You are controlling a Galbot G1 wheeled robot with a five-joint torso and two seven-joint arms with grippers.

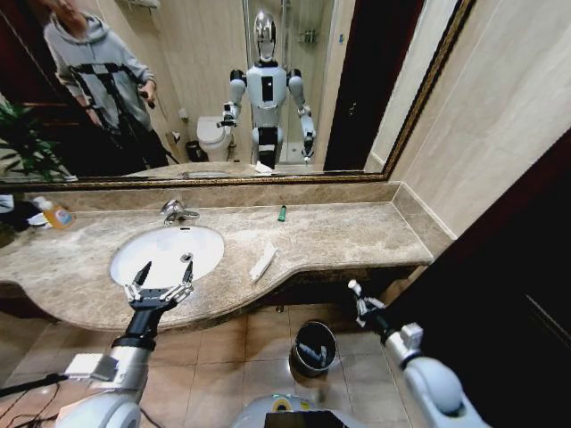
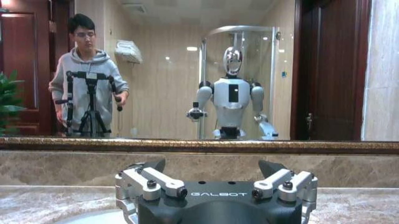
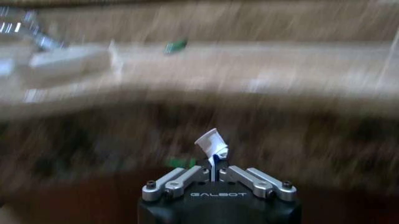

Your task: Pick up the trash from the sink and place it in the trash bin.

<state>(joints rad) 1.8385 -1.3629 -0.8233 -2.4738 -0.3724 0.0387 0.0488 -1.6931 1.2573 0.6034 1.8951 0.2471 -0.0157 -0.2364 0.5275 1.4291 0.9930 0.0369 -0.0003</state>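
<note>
The white oval sink (image 1: pixel 205 245) is set in a beige marble countertop (image 1: pixel 339 236). My left gripper (image 1: pixel 161 279) hovers open over the basin's front edge, with nothing between its fingers (image 2: pixel 149 179). A long flat white packet (image 1: pixel 263 262) lies on the counter just right of the basin. A tiny green tube (image 1: pixel 281 213) (image 3: pixel 175 45) lies near the back wall. My right gripper (image 1: pixel 358 295) (image 3: pixel 213 169) is below counter height, right of the trash bin (image 1: pixel 314 346), and shut on a small white wrapper (image 3: pixel 212 141). The bin is a small black one on the tiled floor.
A chrome faucet (image 1: pixel 176 211) stands behind the basin. An orange soap bottle (image 1: pixel 55 214) sits at the counter's far left, beside a plant (image 1: pixel 22 143). A large mirror (image 1: pixel 223 89) spans the wall. A dark wall panel (image 1: pixel 508 294) closes in the right side.
</note>
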